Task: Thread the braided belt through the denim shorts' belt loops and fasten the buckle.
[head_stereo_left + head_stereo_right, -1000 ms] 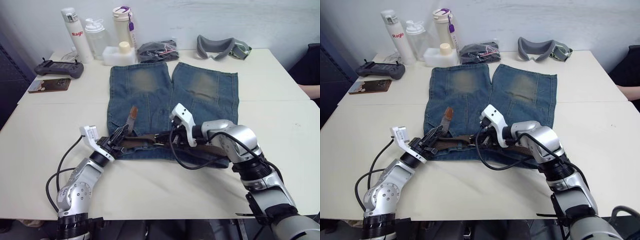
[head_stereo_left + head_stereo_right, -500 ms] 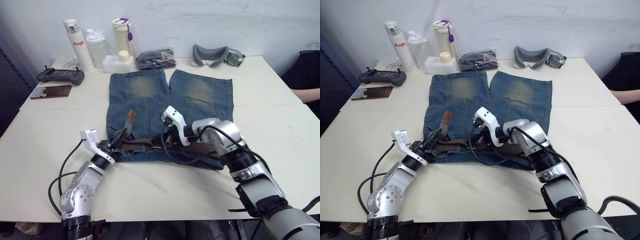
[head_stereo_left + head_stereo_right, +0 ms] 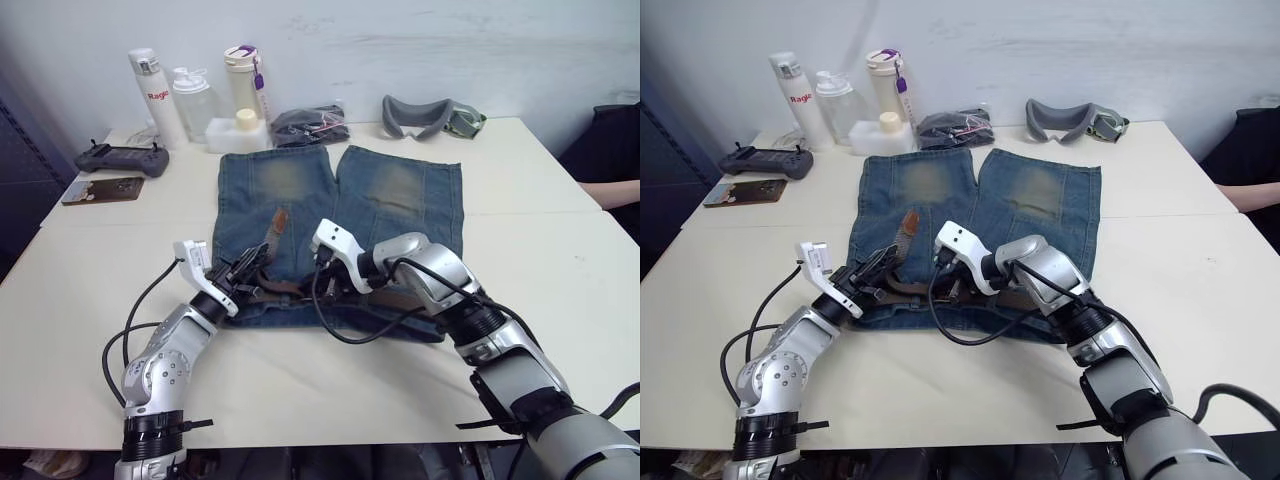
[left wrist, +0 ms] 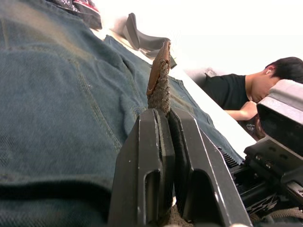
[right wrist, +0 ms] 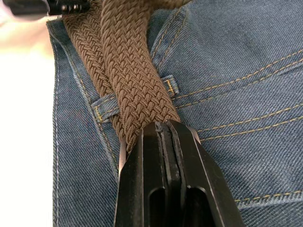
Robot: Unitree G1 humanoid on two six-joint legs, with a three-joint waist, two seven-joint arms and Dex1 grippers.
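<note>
Left wrist view: left hand (image 4: 163, 124) clamped on braided belt (image 4: 159, 82), leather tip sticking up. Right hand (image 5: 163, 128) pinching belt too, right at a belt loop (image 5: 108, 103) on denim shorts (image 3: 400, 190), flat on bench (image 3: 560, 260).

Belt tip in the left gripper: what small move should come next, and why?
Probably draw the belt onward with the left gripper, since its leather tip stands clamped and free above the shorts, while the right gripper pinches slack beside a belt loop.
</note>
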